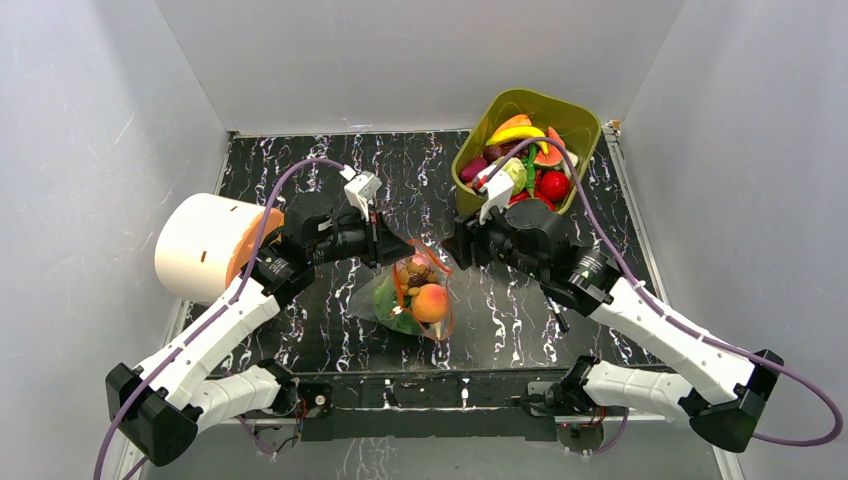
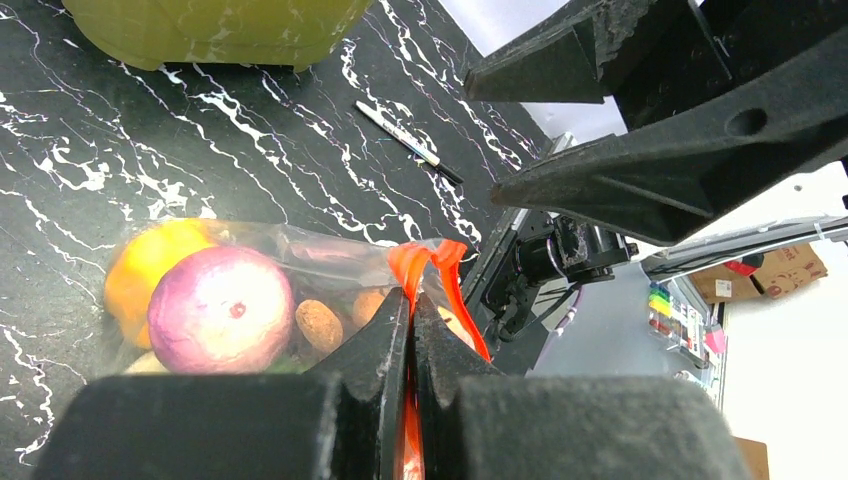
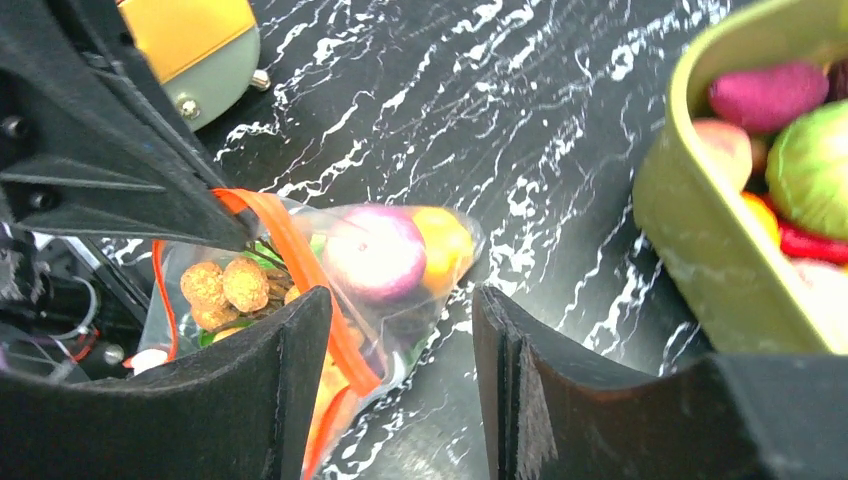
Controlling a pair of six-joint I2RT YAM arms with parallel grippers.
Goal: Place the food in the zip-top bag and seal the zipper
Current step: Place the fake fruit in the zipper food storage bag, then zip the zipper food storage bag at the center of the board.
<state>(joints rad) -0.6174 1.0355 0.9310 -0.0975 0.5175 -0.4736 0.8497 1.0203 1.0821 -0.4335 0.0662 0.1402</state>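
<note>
The left gripper (image 2: 411,300) pinches the zipper (image 2: 432,262) of the bag (image 1: 398,308), which sits mid-table full of food (image 1: 430,302), while the right gripper (image 3: 400,305) gapes open beside it, and the tub (image 1: 585,125) sits at 1 o'clock.

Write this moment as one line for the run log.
left gripper: shut on orange strip | right gripper: open beside bag | bag: food inside | tub: holds more food
</note>
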